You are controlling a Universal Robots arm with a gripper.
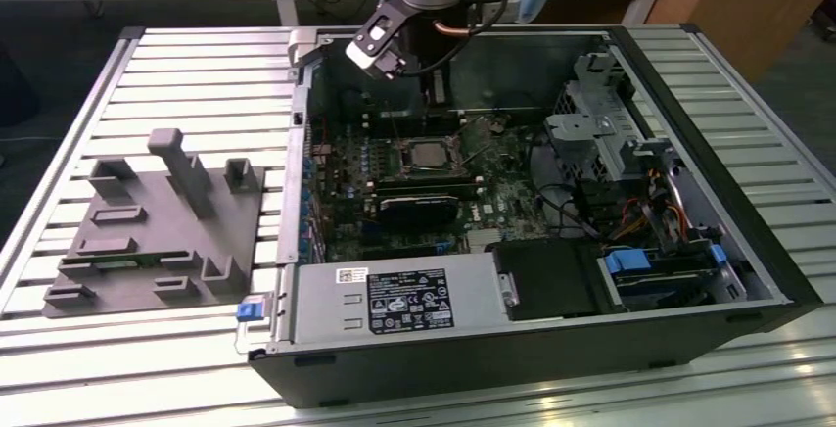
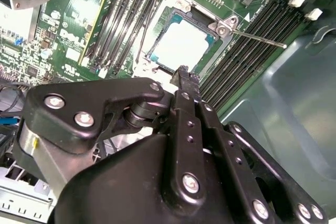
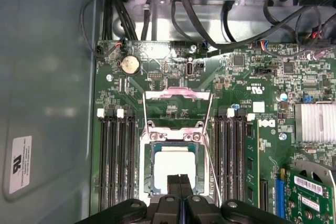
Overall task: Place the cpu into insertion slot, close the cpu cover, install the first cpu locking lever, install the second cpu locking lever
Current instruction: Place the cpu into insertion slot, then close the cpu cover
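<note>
Hovering over the socket: claw (image 3: 180,179) clenched, fingertips pressed together, nothing held between them. Whether the tips touch anything, cannot tell.

Directly under the tips: the cpu (image 3: 176,162), pale metal top up, seated flat in the insertion slot (image 2: 163,34). The cpu cover (image 3: 173,136) stands open beside it, with the green board showing through the square cut-out.

Just off the socket's corner in the second wrist view, a thin lever rod (image 2: 257,38) sticks out sideways, its free end over the memory slots (image 2: 247,61).

Either side of the claw in the first wrist view: banks of black memory slots on the green motherboard (image 3: 173,77). Ahead of the tips, past the socket: a coin cell (image 3: 129,65), then a bundle of black cables (image 3: 157,3) at the board edge. Further to one side is a finned heatsink (image 3: 315,123), and to the other the grey case wall (image 3: 47,103).

Exterior view: the claw sits inside the open computer case (image 1: 523,358). A grey fixture (image 1: 157,221) sits on the slatted table (image 1: 196,55), outside the case and well apart from the claw.
</note>
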